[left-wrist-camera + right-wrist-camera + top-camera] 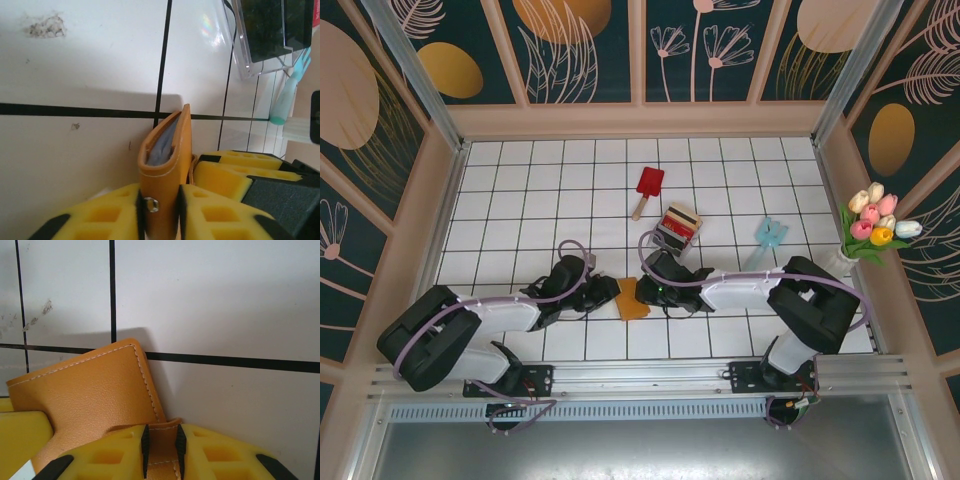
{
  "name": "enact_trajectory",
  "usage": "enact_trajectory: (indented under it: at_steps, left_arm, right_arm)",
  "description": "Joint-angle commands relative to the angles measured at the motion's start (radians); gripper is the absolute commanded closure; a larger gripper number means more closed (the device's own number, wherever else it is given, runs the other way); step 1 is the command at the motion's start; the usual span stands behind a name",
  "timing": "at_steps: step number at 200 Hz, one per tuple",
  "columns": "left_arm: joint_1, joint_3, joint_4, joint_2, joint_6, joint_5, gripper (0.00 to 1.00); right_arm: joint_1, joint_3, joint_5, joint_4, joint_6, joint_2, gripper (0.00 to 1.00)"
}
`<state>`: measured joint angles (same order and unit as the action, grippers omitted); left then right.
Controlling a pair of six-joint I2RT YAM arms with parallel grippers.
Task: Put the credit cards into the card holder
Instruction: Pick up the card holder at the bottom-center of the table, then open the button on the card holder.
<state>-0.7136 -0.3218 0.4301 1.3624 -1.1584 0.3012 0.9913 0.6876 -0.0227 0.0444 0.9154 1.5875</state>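
The orange-tan card holder (633, 298) stands on edge on the white tiles between both grippers. My left gripper (160, 205) is shut on one flap of the card holder (167, 160), whose grey lining shows at the slightly parted top. My right gripper (161, 445) is shut on a narrow stitched tab of the card holder (90, 395). In the top view the left gripper (610, 292) and right gripper (653, 292) meet at the holder. The credit cards (680, 222), red, black and tan, sit stacked in a clear box farther back.
The clear plastic box (265, 35) lies just beyond the holder. A red paddle with a wooden handle (649, 183) lies at the back middle, a light blue tool (770, 233) to the right, and a tulip bouquet (875, 225) by the right wall.
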Motion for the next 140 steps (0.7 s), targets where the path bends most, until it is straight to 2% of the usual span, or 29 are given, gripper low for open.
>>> enact_trajectory:
  at_steps: [1,51,115,140]
  left_arm:
    - [-0.002,-0.017,0.021,-0.035,0.017,-0.025,0.85]
    - [-0.003,-0.028,0.008,-0.034,0.035,-0.021,0.92]
    - [-0.003,-0.043,0.016,-0.025,0.033,-0.01,0.92]
    - [-0.001,-0.048,0.017,-0.03,0.035,-0.002,0.93]
  right_arm:
    - [0.007,0.016,0.009,-0.109,-0.009,-0.011,0.72]
    - [0.026,0.102,0.033,-0.139,-0.101,-0.071,0.64]
    - [0.073,0.16,0.033,-0.198,-0.126,0.036,0.61]
    - [0.102,0.181,0.117,-0.28,-0.13,0.1,0.61]
